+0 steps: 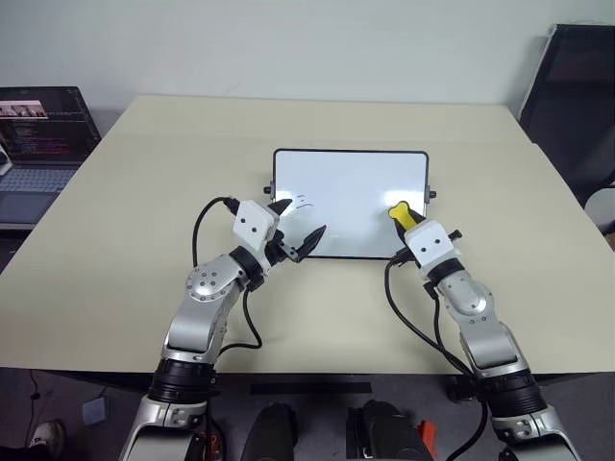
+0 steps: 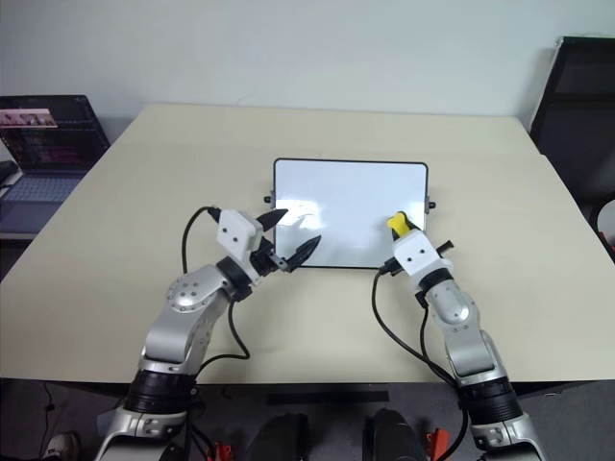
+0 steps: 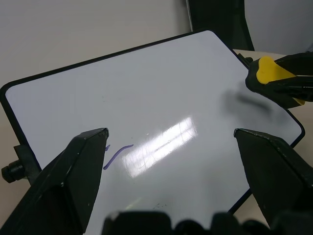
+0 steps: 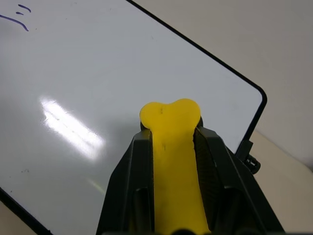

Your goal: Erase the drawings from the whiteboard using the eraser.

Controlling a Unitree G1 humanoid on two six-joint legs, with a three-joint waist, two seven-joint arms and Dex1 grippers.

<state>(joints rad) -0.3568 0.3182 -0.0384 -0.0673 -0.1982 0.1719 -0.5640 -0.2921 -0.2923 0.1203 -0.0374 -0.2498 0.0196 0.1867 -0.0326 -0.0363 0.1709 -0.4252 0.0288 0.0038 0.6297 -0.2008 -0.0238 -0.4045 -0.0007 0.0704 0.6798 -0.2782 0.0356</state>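
Head views: the whiteboard (image 1: 351,202) lies flat near the centre of the beige worktop (image 1: 125,250), its long edges running left to right. The drawings (image 1: 304,201) sit on its left part as a few short faint strokes. The left hand (image 1: 296,230) hangs over the board's near-left corner, its two black fingers spread wide and holding nothing. The right hand (image 1: 405,220) is over the board's near-right part, clamped on the eraser (image 1: 399,213), whose yellow end sticks out past the fingertips toward the far side. A laptop (image 1: 43,144) with a lit screen stands off the worktop's far-left edge, and a dark chair (image 1: 577,106) is at far right. Left wrist view: the fingers (image 3: 73,171) stand wide apart with glossy board between them; one purple stroke (image 3: 117,154) shows beside one finger, and the eraser-holding right hand (image 3: 281,85) is at the board's opposite edge. Right wrist view: both fingers (image 4: 139,166) press the sides of the yellow eraser (image 4: 171,147); whether it touches the board I cannot tell. Small strokes (image 4: 17,17) are well apart from it.
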